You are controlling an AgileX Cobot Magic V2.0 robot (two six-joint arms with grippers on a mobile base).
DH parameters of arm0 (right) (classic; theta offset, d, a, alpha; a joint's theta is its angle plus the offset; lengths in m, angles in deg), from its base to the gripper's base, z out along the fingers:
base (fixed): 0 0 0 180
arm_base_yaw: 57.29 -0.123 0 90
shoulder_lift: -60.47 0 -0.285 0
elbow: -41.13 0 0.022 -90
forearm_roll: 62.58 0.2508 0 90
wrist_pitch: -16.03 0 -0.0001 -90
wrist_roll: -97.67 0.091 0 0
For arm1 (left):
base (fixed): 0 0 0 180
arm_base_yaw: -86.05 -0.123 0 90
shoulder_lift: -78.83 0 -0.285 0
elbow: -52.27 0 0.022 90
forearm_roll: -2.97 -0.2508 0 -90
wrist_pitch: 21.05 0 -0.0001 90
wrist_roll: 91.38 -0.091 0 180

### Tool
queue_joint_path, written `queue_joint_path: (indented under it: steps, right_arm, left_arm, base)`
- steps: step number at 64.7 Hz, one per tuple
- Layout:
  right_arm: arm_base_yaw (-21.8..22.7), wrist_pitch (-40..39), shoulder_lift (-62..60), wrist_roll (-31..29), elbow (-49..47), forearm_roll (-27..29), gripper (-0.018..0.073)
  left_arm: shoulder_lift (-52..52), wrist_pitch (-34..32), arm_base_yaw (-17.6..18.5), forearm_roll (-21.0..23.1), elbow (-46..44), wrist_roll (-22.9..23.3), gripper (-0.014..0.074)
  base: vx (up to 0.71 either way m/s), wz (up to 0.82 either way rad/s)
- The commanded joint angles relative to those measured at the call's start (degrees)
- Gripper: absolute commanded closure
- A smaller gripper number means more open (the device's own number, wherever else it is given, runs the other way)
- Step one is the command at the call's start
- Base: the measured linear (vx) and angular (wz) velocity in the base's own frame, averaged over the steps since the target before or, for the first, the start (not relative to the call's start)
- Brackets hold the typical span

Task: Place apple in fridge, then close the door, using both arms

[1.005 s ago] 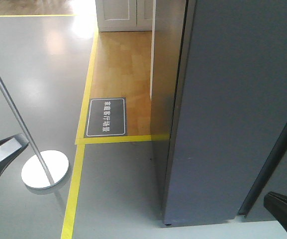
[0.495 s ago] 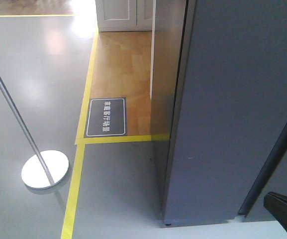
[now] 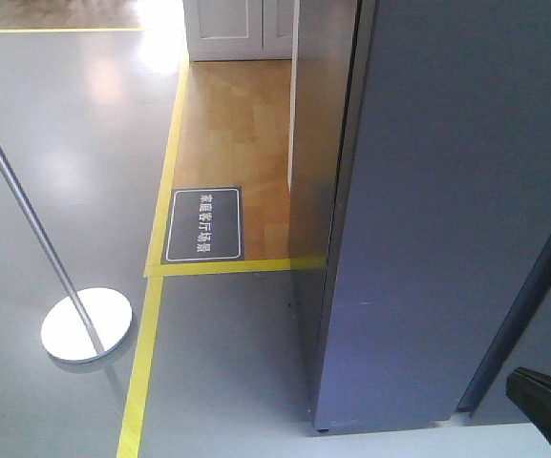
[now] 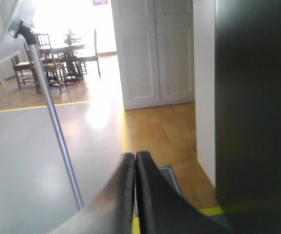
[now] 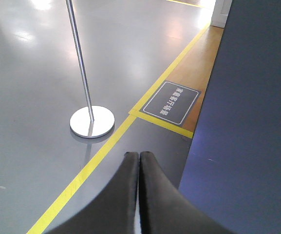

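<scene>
The fridge (image 3: 447,191) is a tall dark grey block filling the right of the front view. Its door shows only its grey outer face and lies flat against the body, with a thin dark seam down the left edge. The apple is out of view. In the left wrist view my left gripper (image 4: 134,155) is shut, pads together and holding nothing, with the fridge (image 4: 252,97) to its right. My right gripper (image 5: 139,155) is also shut and holding nothing, beside the grey fridge face (image 5: 247,122). One dark tip of it shows at the front view's lower right corner (image 3: 545,405).
A metal stanchion pole rises from a round base (image 3: 86,324) on the grey floor to the left. A yellow tape line (image 3: 146,363) borders a wooden floor holding a dark floor sign (image 3: 204,225). White cabinet doors (image 3: 237,29) stand behind. A table with chairs (image 4: 67,53) is far back.
A second ago my left gripper showed at the front view's left edge; it has since moved out of that view. The right gripper tip and the fridge have not moved.
</scene>
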Motion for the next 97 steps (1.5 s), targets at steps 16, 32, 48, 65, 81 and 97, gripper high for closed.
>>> queue_joint_path:
  steps: [16,32,48,65,81,97]
  right_arm:
    - [0.17,-2.30,0.35,-0.23,-1.57,2.08,0.0565]
    - [0.17,-2.30,0.35,-0.23,-1.57,2.08,0.0565]
    - [0.17,-2.30,0.35,-0.23,-1.57,2.08,0.0565]
    - [0.17,-2.30,0.35,-0.23,-1.57,2.08,0.0565]
    - [0.17,-2.30,0.35,-0.23,-1.57,2.08,0.0565]
    - [0.17,-2.30,0.35,-0.23,-1.57,2.08,0.0565]
  left_arm:
    - [-7.68,5.35,-0.56,0.26,-0.91,-1.57,0.0602]
    - [-7.74,5.64,-6.04,0.31,-0.91,-1.57,0.0602]
    - [-7.74,4.64,-5.71,0.68,-0.91,-0.40,0.0602]
    - [-7.74,3.99,-4.45,0.79,-0.91,6.04,0.0602]
    - [-7.74,3.99,-4.44,0.74,-0.91,6.04,0.0602]
    - [-7.74,3.19,-4.44,0.74,-0.97,6.04,0.0602]
  base:
    - [0.00,0.00]
    - [0.00,0.00]
    - [0.00,0.00]
    - [0.00,0.00]
    - [0.00,0.00]
    - [0.00,0.00]
